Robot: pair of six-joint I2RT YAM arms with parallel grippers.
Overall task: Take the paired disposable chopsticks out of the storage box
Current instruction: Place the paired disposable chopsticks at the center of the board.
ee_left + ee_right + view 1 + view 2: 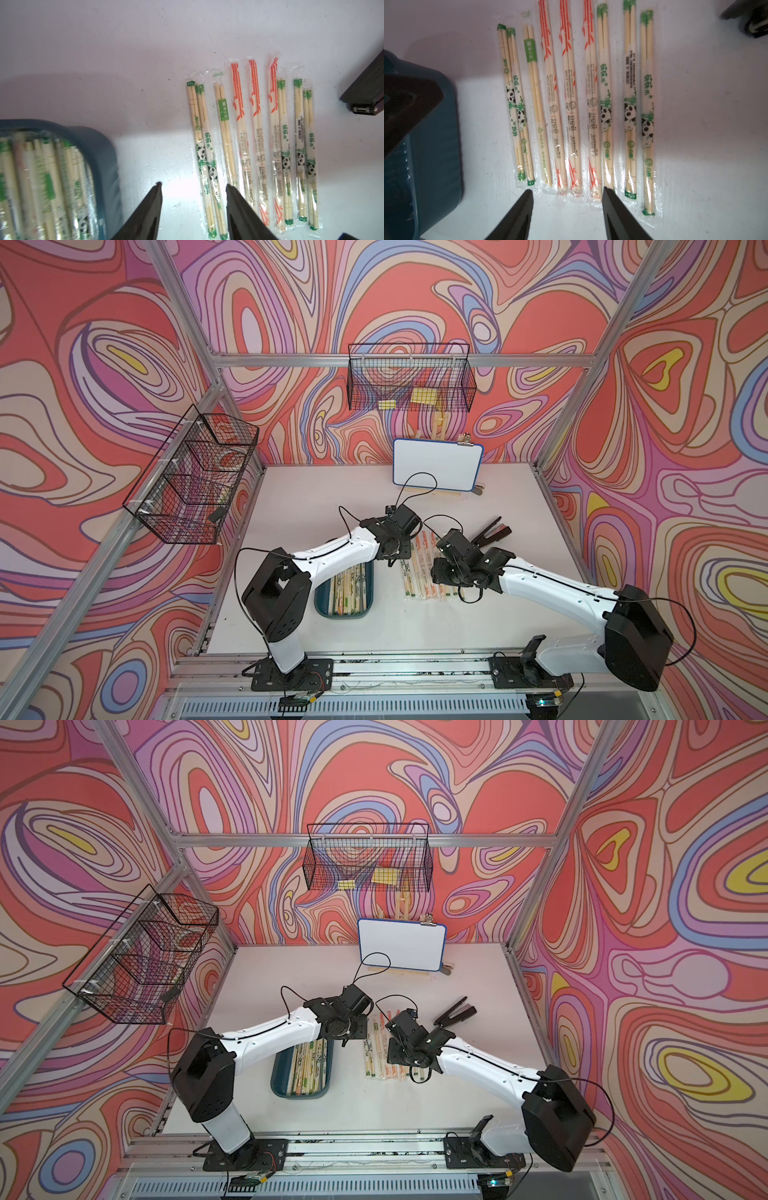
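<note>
Plenty of paired disposable chopsticks [347,593] lie lengthwise in the storage box [343,616], which sits on the bench [316,497] near its left front. A laid-out row [417,572] of sleeved pairs rests just right of the box. Your left claw [193,197] and right claw [568,195] are both spread and empty over that row. Bring the left one over the box, set its fingers across a single top sleeve, pinch mid-length, and lift straight so neighbours don't drag.
</note>
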